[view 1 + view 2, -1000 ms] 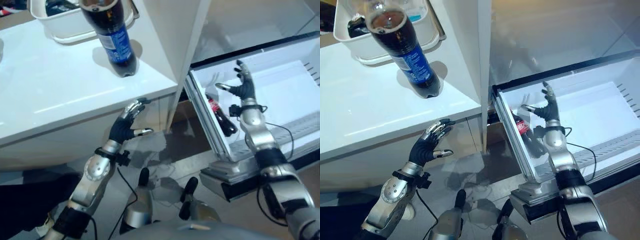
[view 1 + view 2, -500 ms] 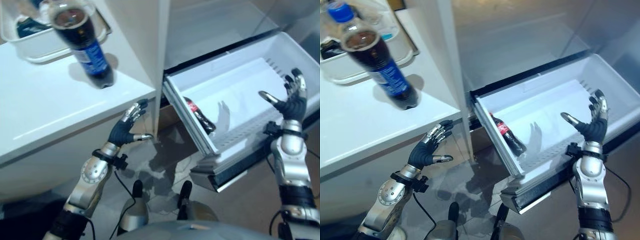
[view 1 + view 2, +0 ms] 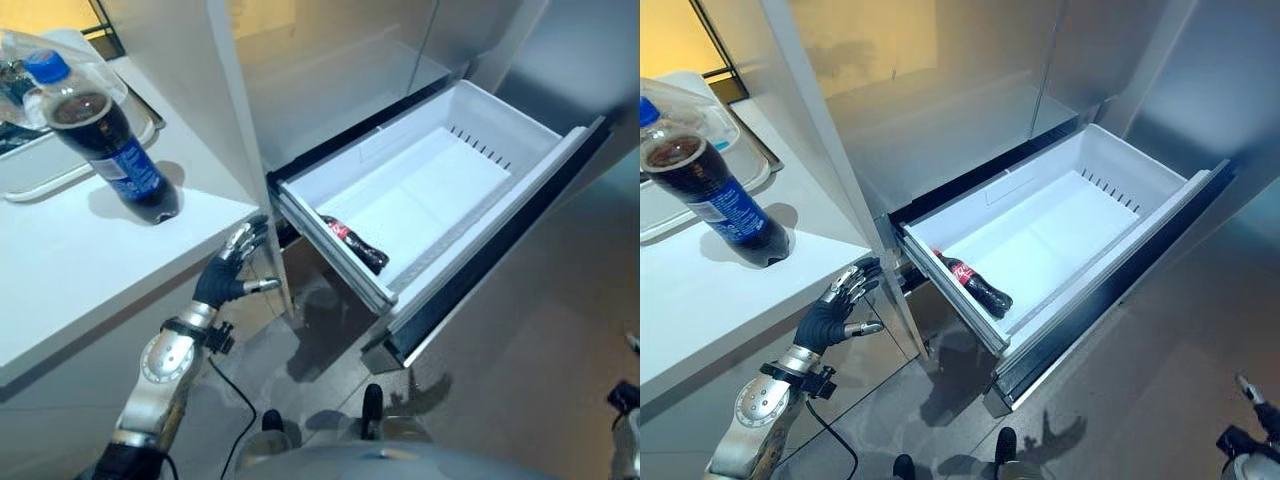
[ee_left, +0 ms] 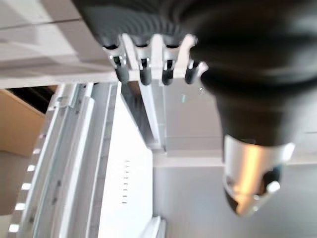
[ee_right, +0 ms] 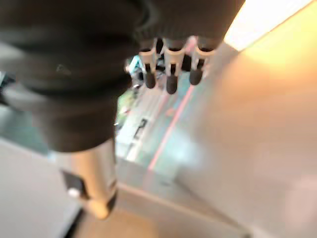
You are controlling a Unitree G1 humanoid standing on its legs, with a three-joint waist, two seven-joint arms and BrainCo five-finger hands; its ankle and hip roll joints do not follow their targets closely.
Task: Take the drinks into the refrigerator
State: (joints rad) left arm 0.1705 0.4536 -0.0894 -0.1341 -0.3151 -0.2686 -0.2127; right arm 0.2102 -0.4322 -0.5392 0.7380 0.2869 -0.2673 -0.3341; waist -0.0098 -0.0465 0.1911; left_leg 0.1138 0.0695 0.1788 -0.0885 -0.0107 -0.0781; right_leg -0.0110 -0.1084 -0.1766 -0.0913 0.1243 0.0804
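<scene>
A small cola bottle [image 3: 978, 285] with a red label lies on its side in the open white refrigerator drawer [image 3: 1120, 160], close to the drawer's left wall. A large cola bottle [image 3: 110, 150] with a blue label and cap stands upright on the white counter [image 3: 60, 290] to the left. My left hand [image 3: 232, 275] hangs open below the counter's edge, in front of the refrigerator's corner, holding nothing. My right hand [image 5: 171, 82] is open with straight fingers and holds nothing; a fingertip of it [image 3: 1245, 388] shows low at the right, well clear of the drawer.
A white tray [image 3: 70, 172] with a clear plastic bag sits behind the large bottle. Above the drawer the refrigerator's steel doors are shut. The drawer's dark front [image 3: 500, 260] juts out over the grey floor [image 3: 1140, 400].
The whole picture has swung to the right, so the camera moved. My right hand has drawn back from over the drawer to the lower right. The left hand stays by the counter's edge.
</scene>
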